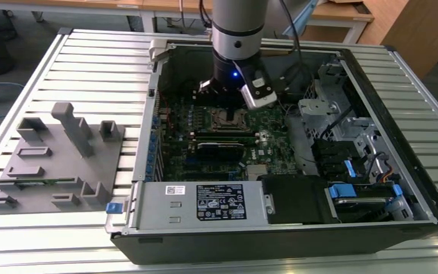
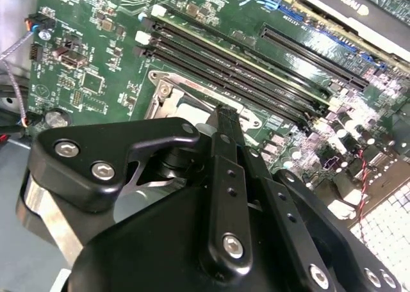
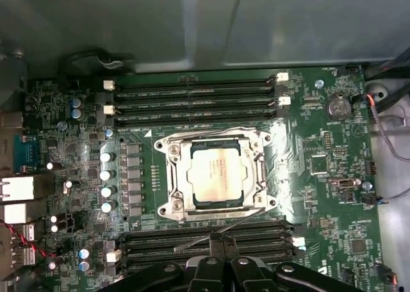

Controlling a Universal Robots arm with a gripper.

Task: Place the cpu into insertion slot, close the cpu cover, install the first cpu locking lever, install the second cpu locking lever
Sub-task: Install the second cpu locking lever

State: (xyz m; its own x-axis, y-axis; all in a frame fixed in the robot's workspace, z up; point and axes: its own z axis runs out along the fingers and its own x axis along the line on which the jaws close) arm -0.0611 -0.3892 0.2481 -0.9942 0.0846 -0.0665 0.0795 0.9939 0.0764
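End effector (image 3: 218, 241) hangs inside the open computer case (image 1: 401, 222), just above the motherboard (image 3: 320, 145); fingers pressed together, nothing held. In the first wrist view, the cpu (image 3: 216, 171) lies flat in the insertion slot (image 3: 251, 205), and the cpu cover (image 3: 181, 177) is down, framing it. A thin locking lever (image 3: 208, 233) lies between socket and memory slots (image 3: 192, 100), beside the fingertips. Grey fixture block (image 1: 55, 165) rests on the slatted surface (image 1: 89, 63), well apart.
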